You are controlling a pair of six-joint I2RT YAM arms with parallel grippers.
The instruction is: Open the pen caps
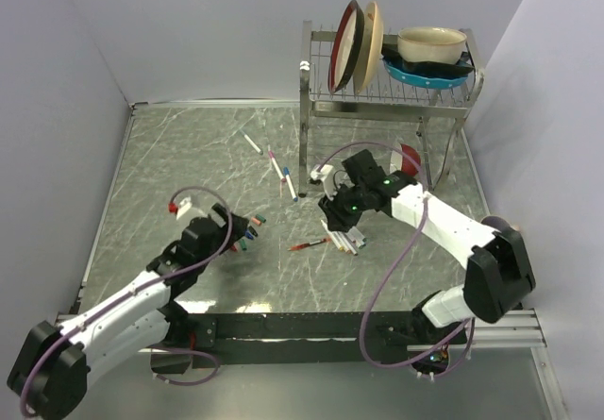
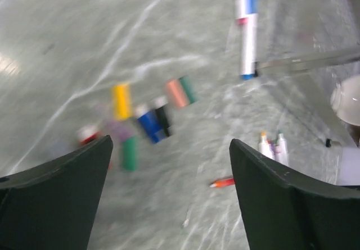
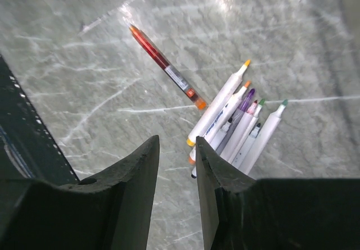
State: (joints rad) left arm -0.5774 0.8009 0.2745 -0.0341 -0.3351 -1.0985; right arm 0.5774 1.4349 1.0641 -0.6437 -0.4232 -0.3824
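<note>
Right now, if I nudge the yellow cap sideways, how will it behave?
The yellow cap is a short cylinder lying on its side, so it will probably roll. It looks small, so it is likely very light. The table seems smooth, so it may skid into the blue cap.

The top camera sits above and behind the arm bases, looking down over the whole table (image 1: pixel 189 156) to the dish rack (image 1: pixel 387 99) at the far edge. Each wrist camera looks steeply down from close by — the left, blurred, over loose caps (image 2: pixel 149 123), the right over bunched pens (image 3: pixel 236 129). Both wrist views share the red pen (image 3: pixel 163 64) and those pens.
</note>
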